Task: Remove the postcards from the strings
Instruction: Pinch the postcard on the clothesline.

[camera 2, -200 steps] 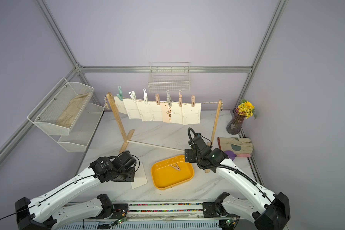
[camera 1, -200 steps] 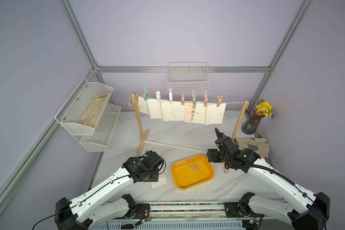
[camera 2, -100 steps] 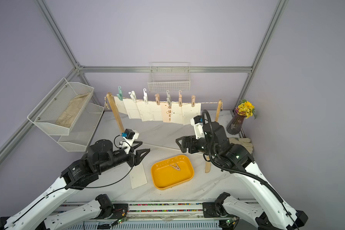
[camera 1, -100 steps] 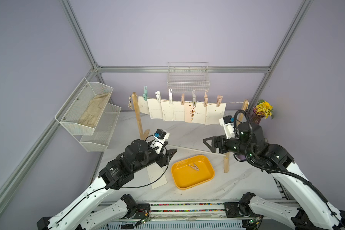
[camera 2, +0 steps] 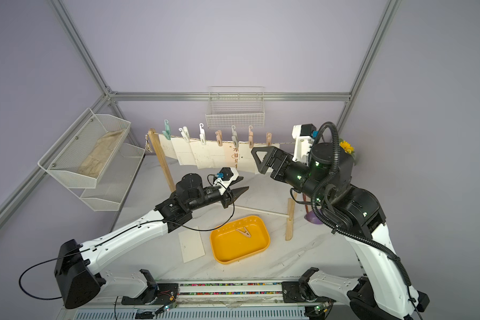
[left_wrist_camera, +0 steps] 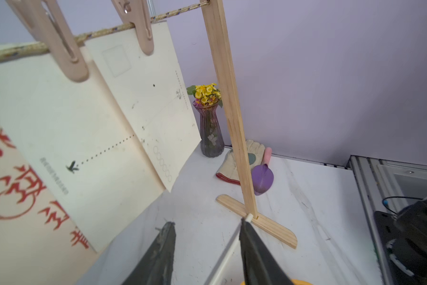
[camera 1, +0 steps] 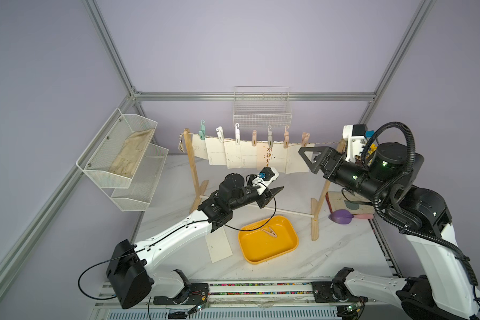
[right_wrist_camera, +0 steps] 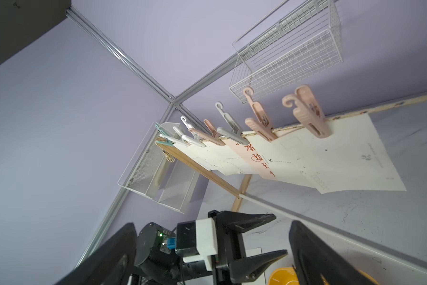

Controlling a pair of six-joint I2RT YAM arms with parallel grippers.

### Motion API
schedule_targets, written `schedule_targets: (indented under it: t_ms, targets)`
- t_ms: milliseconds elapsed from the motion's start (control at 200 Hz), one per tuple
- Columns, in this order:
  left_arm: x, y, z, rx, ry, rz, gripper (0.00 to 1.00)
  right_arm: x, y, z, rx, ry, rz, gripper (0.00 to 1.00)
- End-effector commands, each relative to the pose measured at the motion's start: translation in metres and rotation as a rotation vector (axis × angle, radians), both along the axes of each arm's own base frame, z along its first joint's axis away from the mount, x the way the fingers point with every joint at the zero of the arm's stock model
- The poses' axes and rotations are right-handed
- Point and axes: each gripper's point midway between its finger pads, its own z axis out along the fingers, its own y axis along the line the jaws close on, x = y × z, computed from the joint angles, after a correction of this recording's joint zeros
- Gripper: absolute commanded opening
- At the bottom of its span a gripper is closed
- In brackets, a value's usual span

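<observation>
Lifted off bench (camera 1: 344,249) toward postcards (camera 1: 247,155) on strings (camera 1: 325,142) since a second back | left hand (left_wrist_camera: 207,222) held open, empty | right hand (camera 1: 303,152) spread wide, empty, near row's right end

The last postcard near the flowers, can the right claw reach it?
Probably yes: the right claw is wide open beside the last postcard with nothing between them, though a pink clothespin pins it.

1. The scene is lit brightly and evenly from overhead; only soft, faint shadows are cast on the table (camera 1: 344,249).
2. In the left wrist view, the nearest postcards (left_wrist_camera: 22,197) are rendered fairly sharp (red lettering clear).
3. Wrist-view edges are slightly stretched.
</observation>
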Motion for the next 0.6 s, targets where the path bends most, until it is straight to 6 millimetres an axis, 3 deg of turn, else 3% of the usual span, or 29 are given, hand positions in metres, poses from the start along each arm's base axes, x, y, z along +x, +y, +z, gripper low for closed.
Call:
schedule_targets:
  t_ms: [0, 130, 330, 595]
  targets:
    - [0.016, -0.010, 0.063, -0.165, -0.156, 0.026, 0.45, 0.001, -0.007, 0.007, 0.062, 0.028, -0.043, 0.97]
    - [0.038, -0.013, 0.069, -0.199, -0.195, 0.110, 0.52, 0.005, -0.009, 0.005, 0.064, 0.034, -0.065, 0.97]
    - [0.063, -0.018, 0.063, -0.187, -0.210, 0.170, 0.53, 0.007, -0.011, 0.011, 0.060, 0.017, -0.078, 0.97]
    - [0.076, -0.037, 0.056, -0.168, -0.225, 0.090, 0.40, 0.013, -0.013, 0.002, 0.109, 0.075, -0.124, 0.97]
